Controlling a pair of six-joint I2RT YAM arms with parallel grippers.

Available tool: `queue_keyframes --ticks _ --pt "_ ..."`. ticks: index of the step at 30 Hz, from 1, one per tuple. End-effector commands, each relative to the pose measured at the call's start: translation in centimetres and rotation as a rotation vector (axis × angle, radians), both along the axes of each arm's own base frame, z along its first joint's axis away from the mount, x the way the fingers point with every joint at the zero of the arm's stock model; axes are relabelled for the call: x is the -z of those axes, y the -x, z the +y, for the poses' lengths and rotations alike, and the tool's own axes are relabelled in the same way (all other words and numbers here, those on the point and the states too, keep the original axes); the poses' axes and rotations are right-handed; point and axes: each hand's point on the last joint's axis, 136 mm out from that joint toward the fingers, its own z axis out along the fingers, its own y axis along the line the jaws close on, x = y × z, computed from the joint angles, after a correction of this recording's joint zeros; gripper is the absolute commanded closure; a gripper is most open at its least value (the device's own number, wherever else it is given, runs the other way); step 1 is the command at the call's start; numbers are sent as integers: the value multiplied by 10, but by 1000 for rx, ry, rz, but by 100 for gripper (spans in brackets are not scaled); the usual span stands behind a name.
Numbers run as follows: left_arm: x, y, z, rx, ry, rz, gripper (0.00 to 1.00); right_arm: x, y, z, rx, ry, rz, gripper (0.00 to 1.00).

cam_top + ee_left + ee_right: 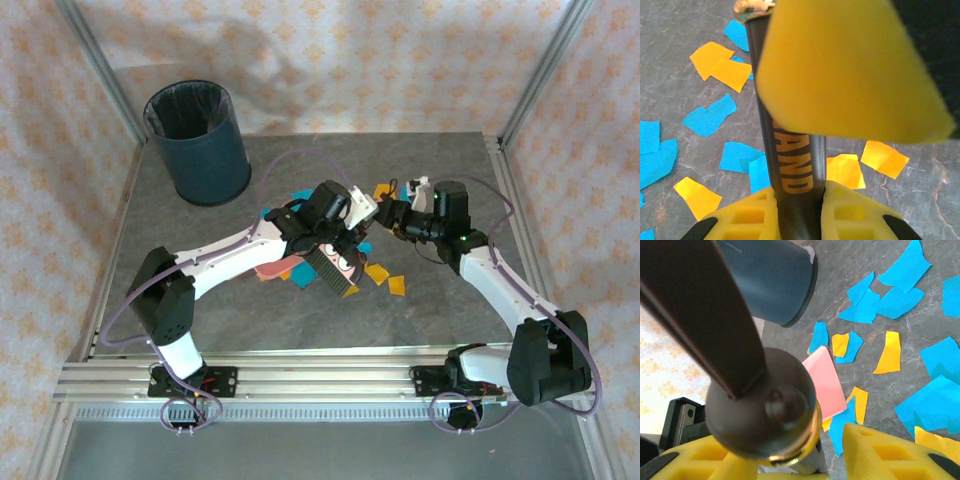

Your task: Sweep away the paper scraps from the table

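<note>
Teal and orange paper scraps [707,117] lie scattered on the dark grey table [450,310], with more paper scraps [890,300] [385,275] around the middle. My left gripper [797,202] [348,235] is shut on the black handle of a hand brush [792,170]. The brush's dark bristles [335,272] hang over the scraps. My right gripper [805,460] [393,215] stands open around the gold-ringed end of that handle [765,410]. A gap shows beside its right finger [885,452]. A pink dustpan [827,382] [272,268] lies flat among the scraps.
A dark blue round bin [198,140] [775,280] stands at the table's back left corner. Aluminium rails [300,378] edge the table, and patterned curtains hang behind. Both arms meet over the table's middle.
</note>
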Motion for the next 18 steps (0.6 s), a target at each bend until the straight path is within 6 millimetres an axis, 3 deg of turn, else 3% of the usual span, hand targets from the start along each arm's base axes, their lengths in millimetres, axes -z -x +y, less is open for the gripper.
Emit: queue_keyframes --ticks 1,18 --pt "-15 2 -8 59 27 -17 81 -15 -4 7 -35 -2 -53 53" --pt "-16 9 -10 158 -19 -49 81 -5 5 25 -133 22 -10 58"
